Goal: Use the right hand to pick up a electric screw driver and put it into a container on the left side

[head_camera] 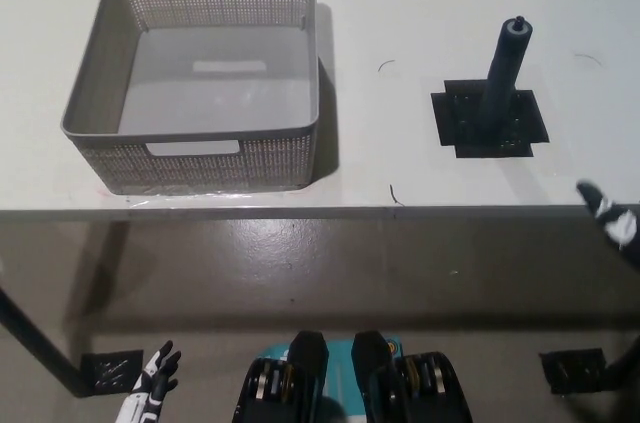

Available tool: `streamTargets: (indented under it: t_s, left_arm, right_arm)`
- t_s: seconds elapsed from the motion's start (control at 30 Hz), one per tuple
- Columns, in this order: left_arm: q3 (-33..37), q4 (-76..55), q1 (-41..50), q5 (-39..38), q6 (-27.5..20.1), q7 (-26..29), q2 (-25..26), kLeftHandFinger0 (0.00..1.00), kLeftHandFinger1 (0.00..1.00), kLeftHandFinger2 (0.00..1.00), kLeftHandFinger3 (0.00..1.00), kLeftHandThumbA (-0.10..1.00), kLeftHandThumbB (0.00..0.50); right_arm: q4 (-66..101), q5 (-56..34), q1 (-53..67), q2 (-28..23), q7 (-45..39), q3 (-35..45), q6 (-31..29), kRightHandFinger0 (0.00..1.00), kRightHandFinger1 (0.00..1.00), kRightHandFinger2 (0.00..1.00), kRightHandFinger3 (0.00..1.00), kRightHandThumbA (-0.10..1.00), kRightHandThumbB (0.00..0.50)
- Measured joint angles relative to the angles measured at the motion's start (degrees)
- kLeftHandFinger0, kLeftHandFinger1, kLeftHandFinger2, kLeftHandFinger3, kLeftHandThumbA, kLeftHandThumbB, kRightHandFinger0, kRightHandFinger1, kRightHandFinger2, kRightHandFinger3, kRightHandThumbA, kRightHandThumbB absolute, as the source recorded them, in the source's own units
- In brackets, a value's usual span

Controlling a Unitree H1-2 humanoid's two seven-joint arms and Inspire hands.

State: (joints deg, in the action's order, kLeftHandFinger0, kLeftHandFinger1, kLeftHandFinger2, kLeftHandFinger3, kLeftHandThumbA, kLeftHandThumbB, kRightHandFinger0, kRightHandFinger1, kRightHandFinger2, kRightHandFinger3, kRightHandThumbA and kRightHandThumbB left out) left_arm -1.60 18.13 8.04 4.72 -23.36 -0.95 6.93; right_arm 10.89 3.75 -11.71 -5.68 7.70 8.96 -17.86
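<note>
A dark grey electric screwdriver [505,71] stands upright on a black square pad [489,121] on the white table, right of centre. An empty grey perforated basket [85,108] sits on the table's left part. My black right hand [612,221] shows at the right edge, level with the table's front edge, below and to the right of the screwdriver, with nothing in it and fingertips apart. My white left hand [150,391] hangs low at the bottom left, below the table, fingers spread and empty.
The white table [400,3] spans the upper half; its front edge runs across the middle of the picture. A dark table leg [35,348] slants at the lower left. Small black floor plates [110,371] lie at both lower corners.
</note>
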Motion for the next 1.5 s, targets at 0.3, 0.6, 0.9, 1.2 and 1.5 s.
streamTargets:
  t_s: [0.3,0.6,0.9,1.2,1.5]
  left_arm:
    - [0.07,0.14,-0.11,-0.30,-0.06,-0.08,0.01,1.00,1.00,1.00,1.00,1.00,0.046]
    - [0.20,0.12,-0.12,-0.83,-0.14,-0.19,0.01,1.00,1.00,1.00,1.00,1.00,0.078]
    - [0.27,-0.03,-0.24,-1.07,-0.13,-0.20,0.03,1.00,1.00,1.00,1.00,1.00,0.044]
    - [0.29,-0.06,-0.41,-0.92,-0.12,-0.19,0.06,1.00,1.00,1.00,1.00,1.00,0.055]
    - [0.28,-0.04,-0.40,-0.73,-0.01,-0.17,0.05,1.00,1.00,1.00,1.00,1.00,0.060]
  right_arm:
    - [-15.18,-1.13,-12.45,-2.23,0.22,1.72,4.96,1.00,1.00,1.00,1.00,1.00,0.312]
    - [-35.28,-1.63,-23.66,-5.35,-0.32,1.63,6.68,1.00,1.00,1.00,1.00,1.00,0.468]
    - [-44.26,-3.32,-28.22,-7.67,-5.01,-0.61,11.07,1.00,1.00,1.00,1.00,1.00,0.471]
    - [-48.56,-4.87,-28.26,-7.61,-10.43,-2.68,11.85,1.00,1.00,1.00,1.00,0.96,0.490]
    - [-51.14,-6.10,-28.27,-7.01,-14.08,-3.56,11.83,1.00,1.00,1.00,1.00,0.89,0.460]
